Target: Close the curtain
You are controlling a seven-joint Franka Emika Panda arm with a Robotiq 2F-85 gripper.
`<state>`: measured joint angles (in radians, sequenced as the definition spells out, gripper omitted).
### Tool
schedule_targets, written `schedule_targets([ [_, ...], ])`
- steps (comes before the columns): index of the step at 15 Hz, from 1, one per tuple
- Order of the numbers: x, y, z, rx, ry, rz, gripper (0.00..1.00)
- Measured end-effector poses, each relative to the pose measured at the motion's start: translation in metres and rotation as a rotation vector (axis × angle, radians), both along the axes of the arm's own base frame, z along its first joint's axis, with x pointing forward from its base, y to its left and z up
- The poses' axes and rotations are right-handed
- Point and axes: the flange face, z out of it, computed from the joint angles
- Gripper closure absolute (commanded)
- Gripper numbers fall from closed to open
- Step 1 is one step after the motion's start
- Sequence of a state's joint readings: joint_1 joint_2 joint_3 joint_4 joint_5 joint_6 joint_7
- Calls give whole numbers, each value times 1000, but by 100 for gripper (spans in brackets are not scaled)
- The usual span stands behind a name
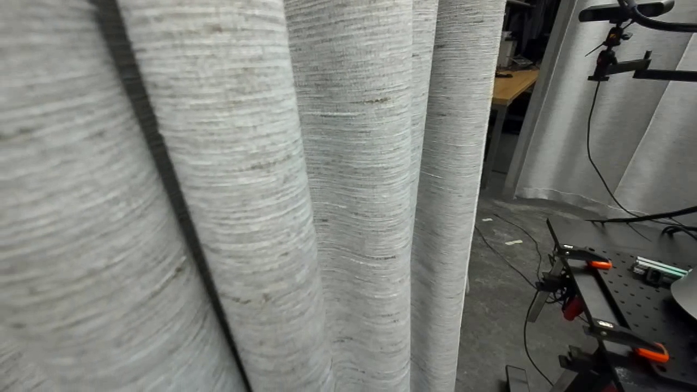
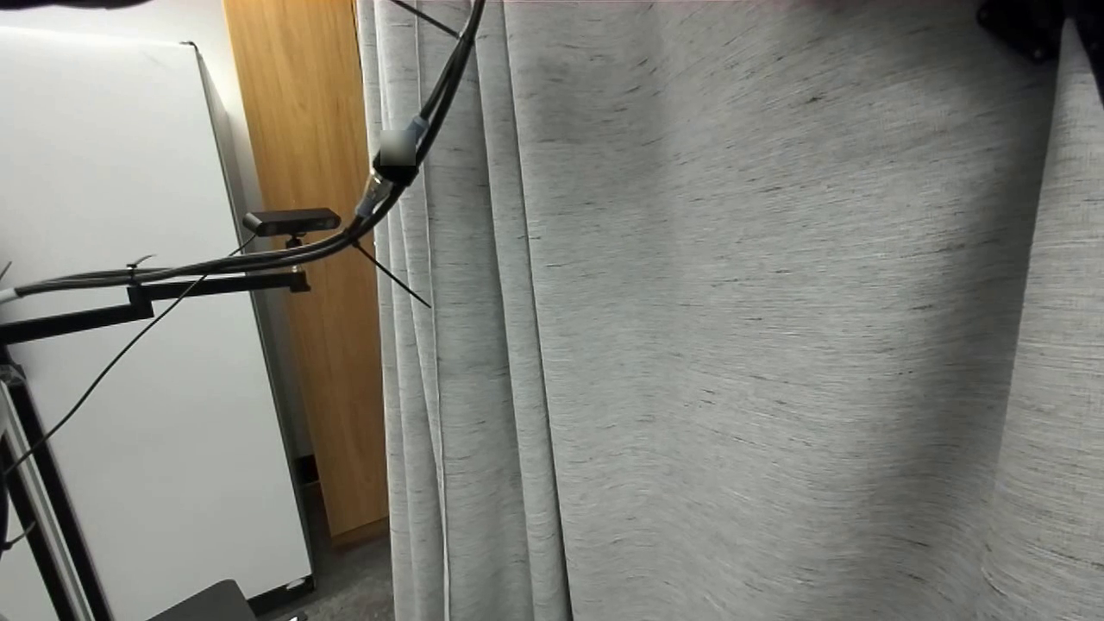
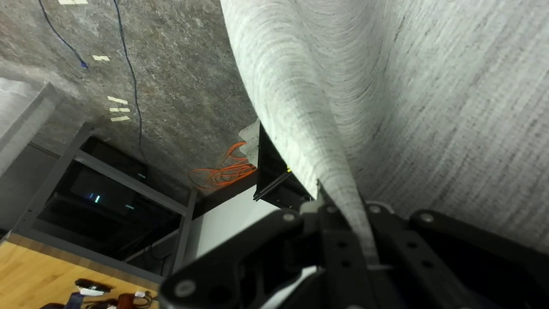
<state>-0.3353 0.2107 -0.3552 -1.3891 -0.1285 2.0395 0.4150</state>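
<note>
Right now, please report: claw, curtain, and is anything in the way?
Claw shut on curtain. Table visible past its edge; closing seems unfinished. Cable passes before curtain; blocking unclear.

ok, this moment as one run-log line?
task: close curtain | claw: shut on curtain fabric | opening: desk visible past curtain edge | status: looks not yet closed

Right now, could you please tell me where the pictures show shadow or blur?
In the wrist view, the gripper looks dark and slightly soft; in an exterior view, a shadow band runs down the curtain at right, and a small blurred square overlaps the cable bundle.
</note>
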Motion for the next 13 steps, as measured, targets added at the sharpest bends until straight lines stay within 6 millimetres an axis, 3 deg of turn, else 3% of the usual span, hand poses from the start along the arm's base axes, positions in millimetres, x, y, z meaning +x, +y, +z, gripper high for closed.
schedule_targets([
  [1,0,0,0,3,-3,-5,70],
  [10,-3,-9,-23,82,34,-49,2],
  [13,-2,-13,-30,88,43,-56,0],
])
